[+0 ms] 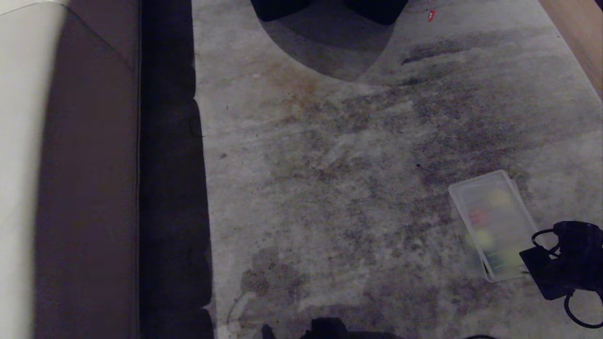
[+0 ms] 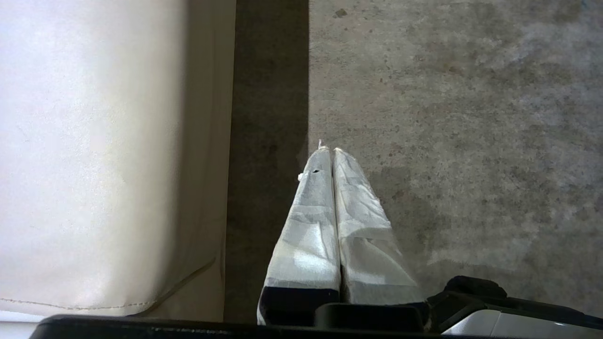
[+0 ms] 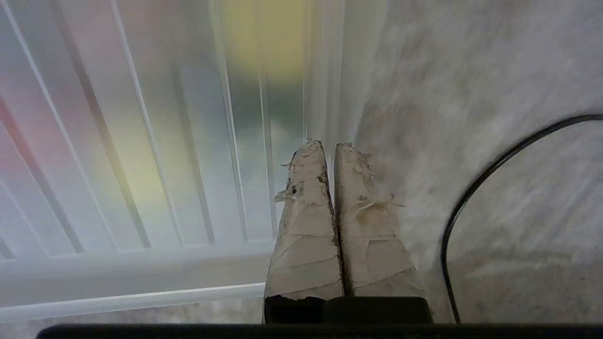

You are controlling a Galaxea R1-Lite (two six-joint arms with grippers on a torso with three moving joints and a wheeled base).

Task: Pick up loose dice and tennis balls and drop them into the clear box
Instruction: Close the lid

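The clear box [image 1: 494,226] stands on the floor at the lower right, with a ribbed clear lid [image 3: 141,141] lying over it. Blurred yellow [image 1: 499,197], red [image 1: 479,216] and yellow-green [image 1: 483,238] shapes show through the plastic; I cannot tell dice from tennis balls among them. My right arm [image 1: 570,263] reaches in beside the box's near right corner. The right gripper [image 3: 330,145] is shut, with its taped fingertips holding the lid's edge. Over bare floor my left gripper [image 2: 330,149] hangs shut and empty, out of the head view.
A pale sofa [image 1: 28,141] with a dark gap [image 1: 169,188] beneath it runs along the left. A wooden edge [image 1: 579,37] crosses the top right corner. A small red scrap [image 1: 431,15] lies far off. A black cable [image 3: 471,202] loops beside the right gripper.
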